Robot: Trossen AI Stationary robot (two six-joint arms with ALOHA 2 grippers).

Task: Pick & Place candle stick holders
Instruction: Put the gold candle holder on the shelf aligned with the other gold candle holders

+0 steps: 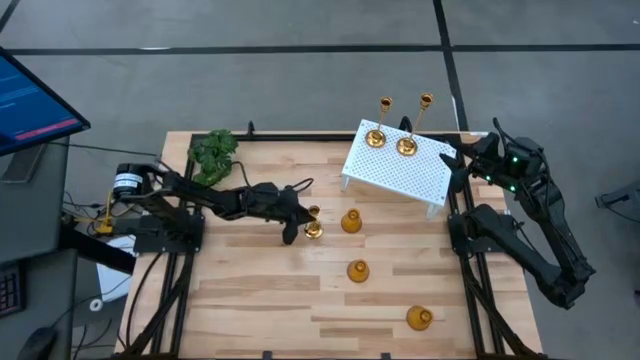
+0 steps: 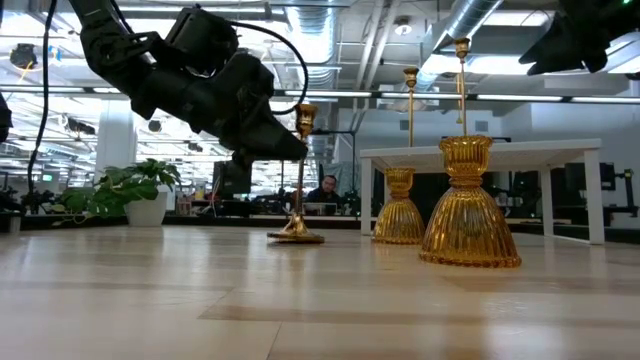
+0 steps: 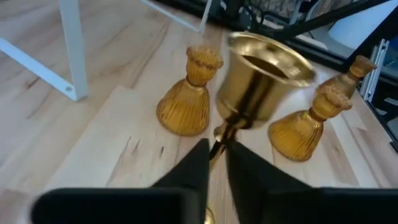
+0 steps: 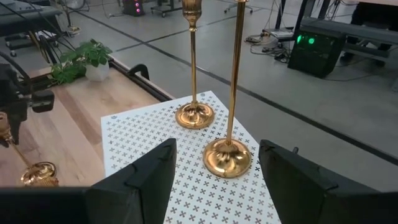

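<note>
left gripper point(image 1: 300, 222) pinched on a tall stick's point(image 1: 312, 226) thin stem, mid-frame, ready to lift. two sticks point(image 1: 376, 135) parked upright on the stand point(image 1: 400, 172). right gripper point(image 4: 214, 163) wide, waiting above.

You have three tall brass sticks point(image 1: 385, 123), three squat amber holders point(image 1: 351, 221), one plant point(image 1: 213, 152), one white stand point(image 1: 400, 168), seemingly nothing more.
</note>
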